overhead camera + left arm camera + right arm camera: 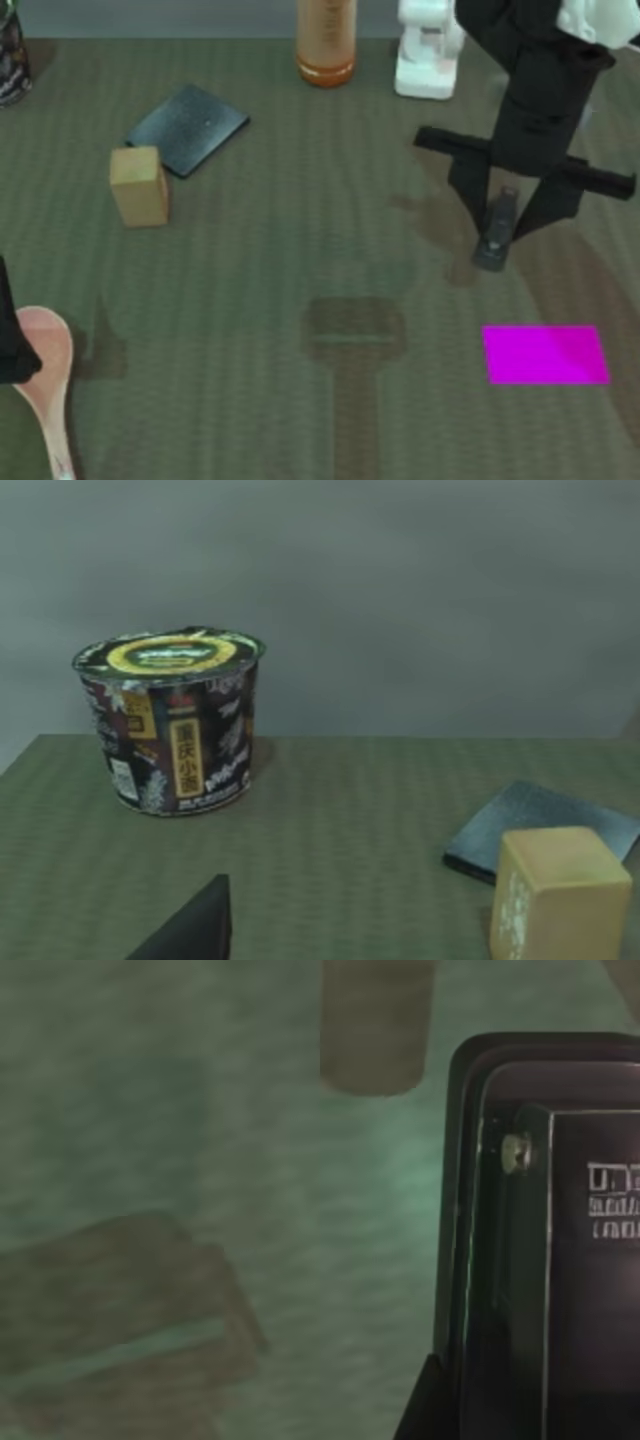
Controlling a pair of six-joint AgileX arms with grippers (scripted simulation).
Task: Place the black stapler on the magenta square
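Right gripper (503, 215) straddles the black stapler (497, 232), fingers either side and seemingly clamped on it, though its upper end is hidden. The stapler's long axis runs almost straight toward the magenta square (545, 354), stopping well short. Left gripper (12, 340) sits cut off at frame edge; grip unreadable.

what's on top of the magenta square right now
Nothing: the magenta square lies bare and fully visible. The black stapler sits farther back, between the right gripper fingers.
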